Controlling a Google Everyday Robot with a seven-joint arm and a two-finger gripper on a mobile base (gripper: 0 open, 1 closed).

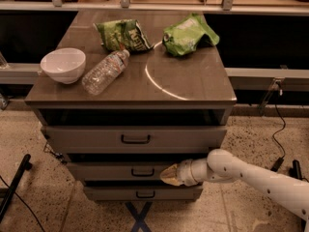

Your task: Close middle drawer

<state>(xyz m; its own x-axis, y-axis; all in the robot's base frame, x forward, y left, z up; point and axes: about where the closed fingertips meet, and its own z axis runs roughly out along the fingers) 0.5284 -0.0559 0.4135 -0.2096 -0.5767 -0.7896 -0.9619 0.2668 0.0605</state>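
Your tan-tipped gripper, lower centre of frame, sits pinched together and empty against the grey-brown wooden middle drawer, just right of its small dark handle.

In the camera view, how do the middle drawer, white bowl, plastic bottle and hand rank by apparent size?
1. middle drawer, its front panel widest.
2. white bowl and plastic bottle: look alike, not ranked.
3. hand, at the middle drawer's front, right of centre: smallest.
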